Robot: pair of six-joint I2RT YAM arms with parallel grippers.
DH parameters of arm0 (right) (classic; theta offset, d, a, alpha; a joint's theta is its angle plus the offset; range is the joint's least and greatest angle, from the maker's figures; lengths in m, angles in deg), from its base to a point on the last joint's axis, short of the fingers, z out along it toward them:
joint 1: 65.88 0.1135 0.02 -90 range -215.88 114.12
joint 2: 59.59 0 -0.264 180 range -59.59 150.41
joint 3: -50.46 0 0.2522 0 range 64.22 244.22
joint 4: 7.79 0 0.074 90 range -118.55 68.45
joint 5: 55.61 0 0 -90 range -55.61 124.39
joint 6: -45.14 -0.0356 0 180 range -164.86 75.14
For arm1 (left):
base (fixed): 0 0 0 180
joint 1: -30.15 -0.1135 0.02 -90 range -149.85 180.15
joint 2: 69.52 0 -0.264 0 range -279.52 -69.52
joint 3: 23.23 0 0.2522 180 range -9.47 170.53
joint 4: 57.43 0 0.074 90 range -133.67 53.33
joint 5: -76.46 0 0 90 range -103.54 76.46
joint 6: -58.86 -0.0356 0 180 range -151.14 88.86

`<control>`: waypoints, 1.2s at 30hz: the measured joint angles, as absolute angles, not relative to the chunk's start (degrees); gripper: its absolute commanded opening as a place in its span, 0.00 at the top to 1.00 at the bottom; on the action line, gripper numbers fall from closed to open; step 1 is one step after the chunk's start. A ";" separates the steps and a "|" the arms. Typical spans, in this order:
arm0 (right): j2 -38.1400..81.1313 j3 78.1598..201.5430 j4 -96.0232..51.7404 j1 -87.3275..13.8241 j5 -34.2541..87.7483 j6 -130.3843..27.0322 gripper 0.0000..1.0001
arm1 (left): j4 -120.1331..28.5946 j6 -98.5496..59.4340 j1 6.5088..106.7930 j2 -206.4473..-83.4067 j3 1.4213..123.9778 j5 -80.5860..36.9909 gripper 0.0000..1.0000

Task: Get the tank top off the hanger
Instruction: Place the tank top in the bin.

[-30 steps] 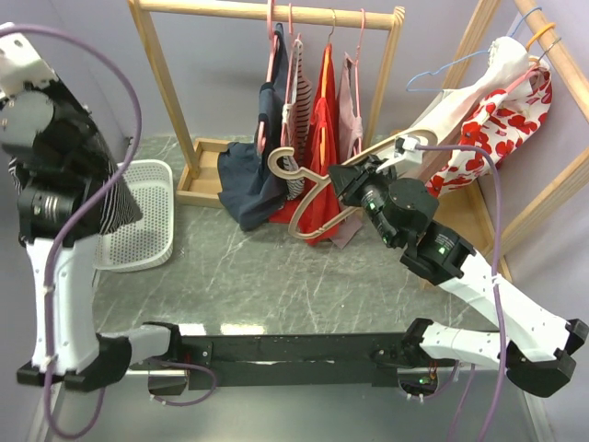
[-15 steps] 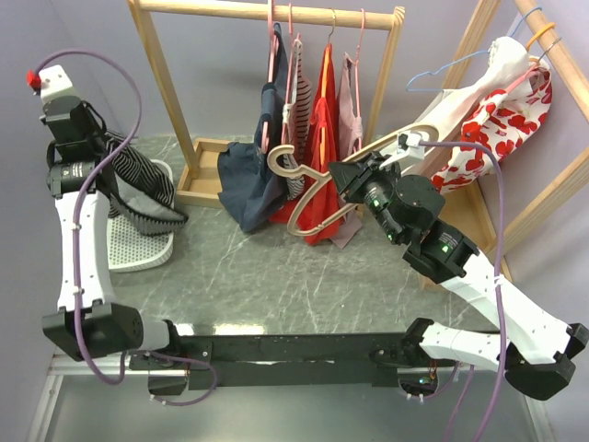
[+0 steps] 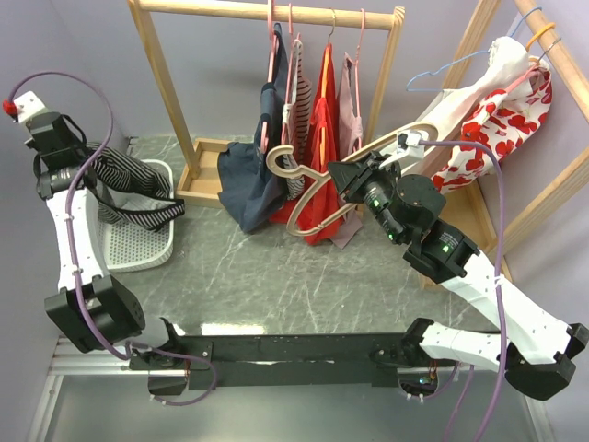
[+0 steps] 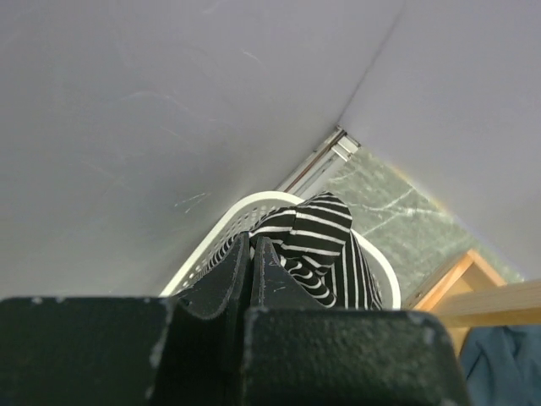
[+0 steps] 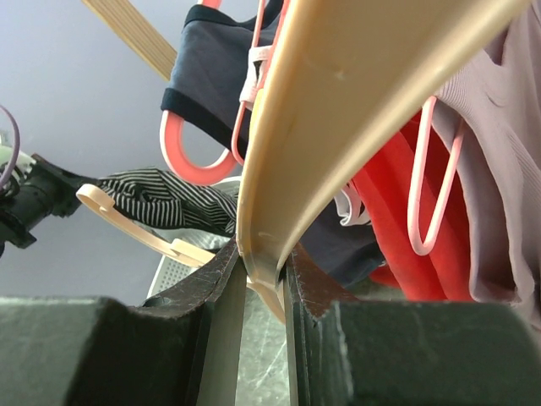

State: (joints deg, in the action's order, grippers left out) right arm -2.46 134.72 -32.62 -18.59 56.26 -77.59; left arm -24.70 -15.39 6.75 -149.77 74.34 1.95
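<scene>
STRIPED TOP OFF ITS HANGER. At the left of the overhead view the striped tank top point(image 3: 138, 189) hangs from the left pincer point(image 4: 251, 247), whose jaws are pressed shut on a fold of the fabric just above the white basket point(image 3: 138, 249). At centre frame the right pincer point(image 3: 348, 175) is clamped on the bare wooden hanger point(image 5: 355, 110), held up over the marbled worktop point(image 3: 276, 276).

We judge the removal itself done, since garment and hanger are well apart, one in each arm. What seems left is to release the top into the basket. We cannot tell whether its lower hem touches the rim or drapes outside it.

Just behind the hanger, a navy garment point(image 3: 248, 184) and a red one point(image 3: 322, 120) crowd the clothes rack point(image 3: 267, 9), and we think the hook could snag there. A heart-print garment point(image 3: 502, 129) hangs at the right edge.
</scene>
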 measured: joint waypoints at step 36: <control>-1.26 134.67 -31.26 -20.71 53.11 -78.47 0.98 | -23.74 -9.18 2.21 -150.45 74.12 -27.84 0.99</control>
State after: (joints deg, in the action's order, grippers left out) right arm -1.26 134.67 -31.26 -20.71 53.11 -78.47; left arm -23.74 -9.18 2.21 -150.45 74.12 -27.84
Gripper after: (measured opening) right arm 0.270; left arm 0.033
